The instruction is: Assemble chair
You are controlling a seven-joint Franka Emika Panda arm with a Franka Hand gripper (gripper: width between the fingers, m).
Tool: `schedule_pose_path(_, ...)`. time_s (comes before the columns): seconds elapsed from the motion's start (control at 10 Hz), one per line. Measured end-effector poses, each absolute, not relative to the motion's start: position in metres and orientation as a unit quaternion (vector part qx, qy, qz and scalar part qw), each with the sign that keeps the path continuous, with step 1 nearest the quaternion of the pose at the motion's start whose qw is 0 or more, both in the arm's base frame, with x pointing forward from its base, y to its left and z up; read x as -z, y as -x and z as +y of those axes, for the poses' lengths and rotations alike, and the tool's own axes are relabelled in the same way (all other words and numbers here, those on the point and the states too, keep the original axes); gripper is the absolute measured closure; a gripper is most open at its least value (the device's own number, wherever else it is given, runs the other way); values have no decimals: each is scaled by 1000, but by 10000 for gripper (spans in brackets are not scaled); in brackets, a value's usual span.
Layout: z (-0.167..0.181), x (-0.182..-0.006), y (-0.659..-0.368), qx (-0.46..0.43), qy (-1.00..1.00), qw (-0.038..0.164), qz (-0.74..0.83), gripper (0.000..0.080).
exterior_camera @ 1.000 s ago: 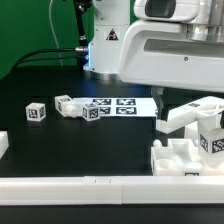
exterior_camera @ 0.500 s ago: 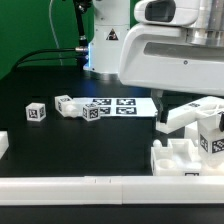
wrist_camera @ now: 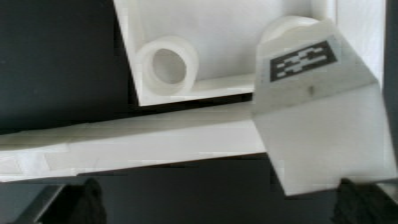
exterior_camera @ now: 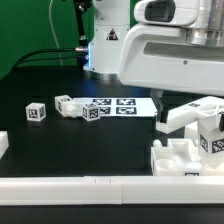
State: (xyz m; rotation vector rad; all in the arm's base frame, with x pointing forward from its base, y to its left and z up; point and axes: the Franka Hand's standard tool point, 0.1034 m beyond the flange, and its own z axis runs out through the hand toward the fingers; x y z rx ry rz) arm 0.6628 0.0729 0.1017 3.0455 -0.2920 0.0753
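Observation:
In the wrist view my gripper (wrist_camera: 226,206) is open, its two dark fingertips (wrist_camera: 79,205) far apart with only dark table between them. Just beyond the tips lie white chair parts: a long bar (wrist_camera: 125,146), a tagged blocky piece (wrist_camera: 313,100) crossing it, and a slab with a round hole (wrist_camera: 169,64). In the exterior view the same cluster sits at the right: a bar (exterior_camera: 188,113), a tagged block (exterior_camera: 212,141) and a pocketed slab (exterior_camera: 180,158). The arm's white body (exterior_camera: 170,55) hangs over them and the dark fingers show below it.
A small tagged cube (exterior_camera: 37,112) and two small tagged pieces (exterior_camera: 66,105) (exterior_camera: 95,112) lie at the exterior view's left. The marker board (exterior_camera: 126,104) lies behind them. A long white border rail (exterior_camera: 90,186) runs along the front edge.

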Motion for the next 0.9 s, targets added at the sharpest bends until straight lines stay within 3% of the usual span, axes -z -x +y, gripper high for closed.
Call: schedule_pose_path(0.9, 89, -112, -667, -33, -994, 32, -102, 151)
